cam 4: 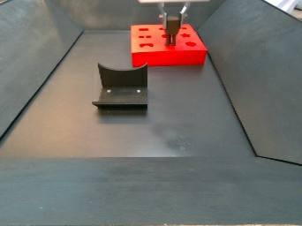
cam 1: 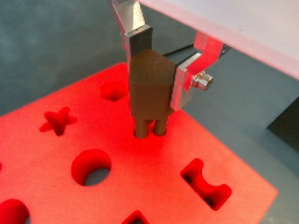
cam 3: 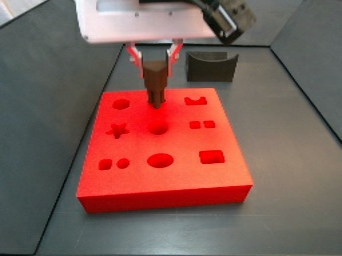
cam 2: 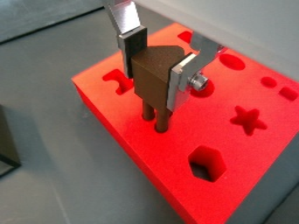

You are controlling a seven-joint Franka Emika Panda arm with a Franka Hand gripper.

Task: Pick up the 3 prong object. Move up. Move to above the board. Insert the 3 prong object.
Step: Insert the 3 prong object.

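The gripper (cam 1: 162, 74) is shut on the 3 prong object (cam 1: 149, 87), a brown block with slender prongs pointing down. Both show in the other wrist view too: gripper (cam 2: 158, 74), object (cam 2: 149, 86). The prongs' tips meet the red board (cam 1: 70, 144) at the middle cell of its far row. I cannot tell how deep they sit. In a side view the gripper (cam 3: 156, 58) holds the object (cam 3: 155, 85) upright over the board (cam 3: 167, 185). In a side view from farther off, the gripper (cam 4: 172, 16), object (cam 4: 172, 33) and board (cam 4: 165, 56) stand at the far end.
The dark fixture (cam 4: 119, 86) stands on the floor well clear of the board, and shows behind the board in a side view (cam 3: 210, 67). Sloped dark walls (cam 4: 35, 79) enclose the floor. Star (cam 3: 118, 129), circle and square recesses lie around the object.
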